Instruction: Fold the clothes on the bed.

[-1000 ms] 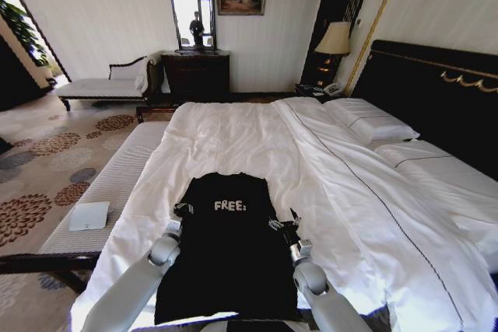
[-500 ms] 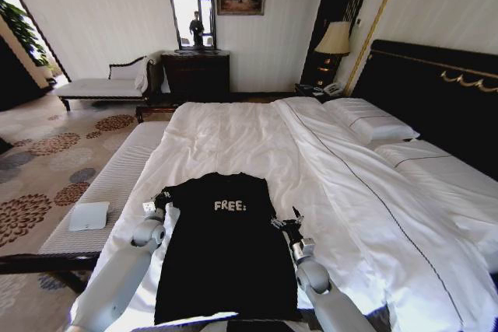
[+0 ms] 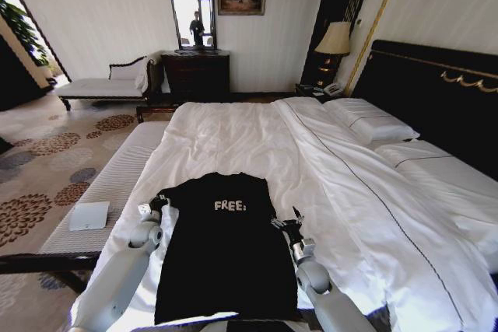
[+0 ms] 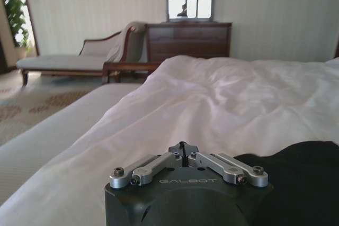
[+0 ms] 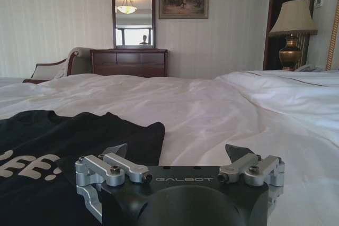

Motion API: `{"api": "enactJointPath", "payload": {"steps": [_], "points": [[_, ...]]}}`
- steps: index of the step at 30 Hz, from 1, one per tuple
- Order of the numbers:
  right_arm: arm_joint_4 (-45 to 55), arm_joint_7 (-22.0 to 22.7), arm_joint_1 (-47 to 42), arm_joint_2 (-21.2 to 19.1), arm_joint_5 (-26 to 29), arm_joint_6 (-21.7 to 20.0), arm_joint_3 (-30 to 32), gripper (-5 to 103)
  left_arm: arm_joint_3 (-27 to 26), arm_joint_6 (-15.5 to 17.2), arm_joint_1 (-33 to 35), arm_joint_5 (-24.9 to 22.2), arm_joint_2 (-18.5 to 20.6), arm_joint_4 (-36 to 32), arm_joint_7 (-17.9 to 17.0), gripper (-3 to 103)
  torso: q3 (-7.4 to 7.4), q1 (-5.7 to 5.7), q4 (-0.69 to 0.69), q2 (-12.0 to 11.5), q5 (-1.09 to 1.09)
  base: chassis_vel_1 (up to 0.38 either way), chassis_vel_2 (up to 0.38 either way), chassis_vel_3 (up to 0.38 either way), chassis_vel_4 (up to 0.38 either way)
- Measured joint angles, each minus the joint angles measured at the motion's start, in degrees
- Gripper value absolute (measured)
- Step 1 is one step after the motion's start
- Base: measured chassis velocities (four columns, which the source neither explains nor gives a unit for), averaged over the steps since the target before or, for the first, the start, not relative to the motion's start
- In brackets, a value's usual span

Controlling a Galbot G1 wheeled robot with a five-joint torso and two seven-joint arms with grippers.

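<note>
T-shirt: black T-shirt (image 3: 226, 246), short sleeves, white "FREE!" lettering on the chest, lying flat on the near part of the bed, collar end toward the far side of the bed, hem end toward the robot.
bed: large bed (image 3: 257, 138) with white duvet, two white pillows (image 3: 369, 120) on the robot's right by the black headboard (image 3: 436, 91).
left gripper: left gripper (image 3: 156, 206) low over the duvet at the shirt's left sleeve edge, just beside the black fabric. In the left wrist view the linkage of the left gripper (image 4: 182, 152) is folded in to the middle, fingers closed together; cannot tell if any cloth is pinched.
right gripper: right gripper (image 3: 286, 221) at the shirt's right edge, about level with the chest lettering. Right wrist view: fingers (image 5: 117, 151) spread wide apart, open, holding nothing; one finger over the black fabric, the other over white duvet.
shirt in wrist views: black cloth (image 4: 302, 183) beside the left gripper body; lettering partly visible on the shirt (image 5: 69, 130) next to the right gripper.
arms: both reach forward from the near edge, one on each side of the shirt.
room: bench (image 3: 101, 192) along the bed's left side with a white flat item (image 3: 89, 215) on it; dresser (image 3: 196, 74) with mirror (image 3: 191, 12) at the far wall; lamp (image 3: 334, 40) near the headboard.
</note>
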Motion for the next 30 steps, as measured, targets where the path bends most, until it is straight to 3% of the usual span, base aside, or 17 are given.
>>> {"api": "enactJointPath", "payload": {"steps": [5,13,24,30], "points": [[0.22,-0.01,-0.38,-0.28,0.0,0.0,0.45,100,3.81,0.12,0.77,3.18,2.09,-6.47,1.86,0,-0.01,0.0,-0.02,0.0,0.02,0.0,0.0,0.0,0.0],[0.89,-0.01,-0.52,-0.94,0.56,-0.12,1.22,100,11.9,0.47,1.22,5.22,5.78,-7.5,3.9,0,0.0,0.0,0.02,0.0,0.0,0.0,0.0,0.0,0.0],[1.4,-0.01,-1.25,-0.78,0.5,-0.16,1.95,100,21.73,1.76,-4.47,6.15,2.95,-3.99,2.03,0,0.0,0.01,-0.01,0.0,0.0,0.0,0.0,0.0,0.0],[1.57,-0.08,-1.56,-1.13,0.57,-0.16,2.89,100,23.94,1.83,-4.18,7.47,2.63,-2.97,1.97,0,0.0,0.0,0.0,0.0,0.0,0.0,0.0,0.0,0.0]]}}
